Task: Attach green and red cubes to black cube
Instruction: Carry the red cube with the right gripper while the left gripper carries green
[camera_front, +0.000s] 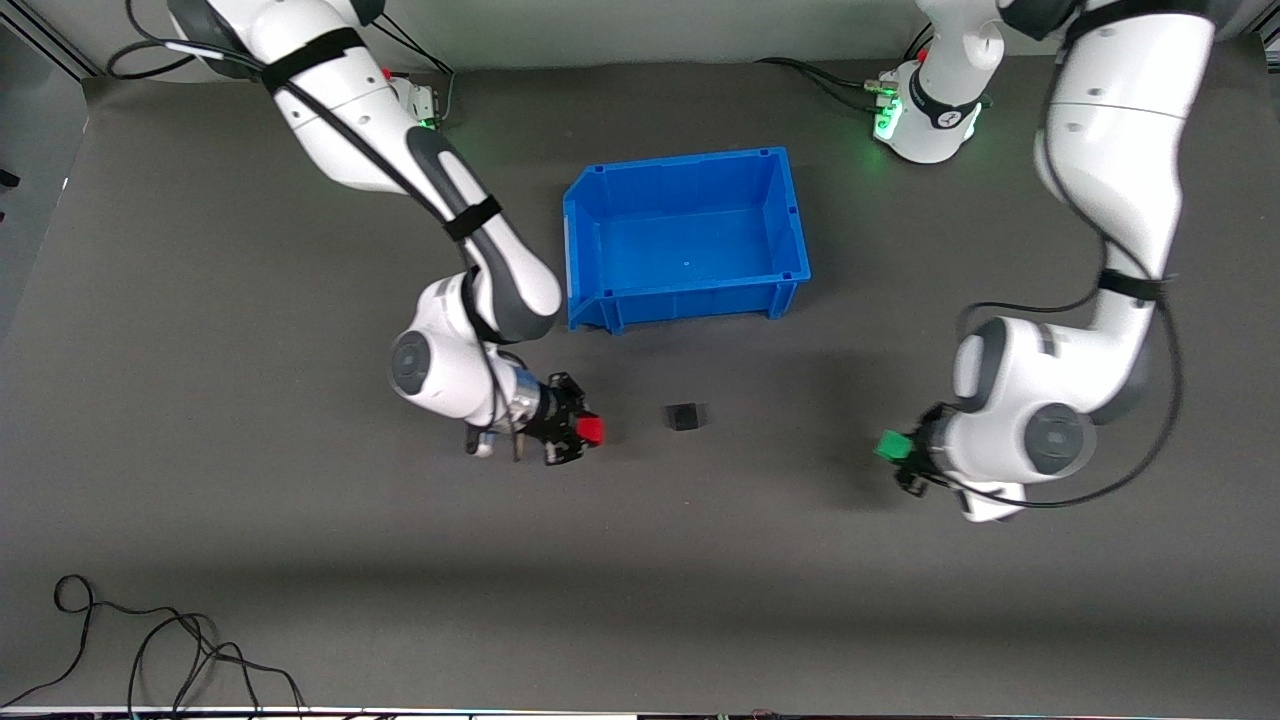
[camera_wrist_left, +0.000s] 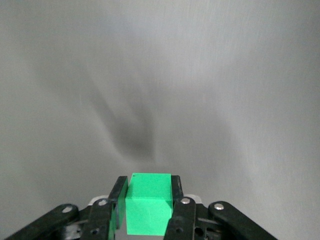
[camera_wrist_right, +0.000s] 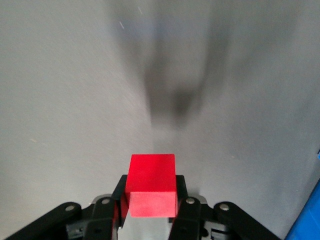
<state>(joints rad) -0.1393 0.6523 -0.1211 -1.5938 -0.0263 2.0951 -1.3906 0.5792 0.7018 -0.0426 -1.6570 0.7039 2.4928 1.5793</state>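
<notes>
Both arms' bases are running off the front view's top edge. The green cube (camera_wrist_left: 148, 210) and red cube (camera_wrist_right: 151, 192) are having their side faces covered by gripping fingers. The blue bin (camera_wrist_right: 307, 220) is being cropped to a corner.

Bench (camera_front: 250, 560): dark grey matte surface, fills front view

Blue bin (camera_front: 688, 238): open-topped, stands on bench about 12 o'clock from bench centre, toward robot bases

Black cube (camera_front: 685, 416): lies on bench alone, about 6 o'clock from blue bin, nearer front camera, well apart from bin

Black cables (camera_front: 170, 650): loose loops on bench, about 7 o'clock from black cube, near bench edge closest to front camera, at right arm's end
</notes>
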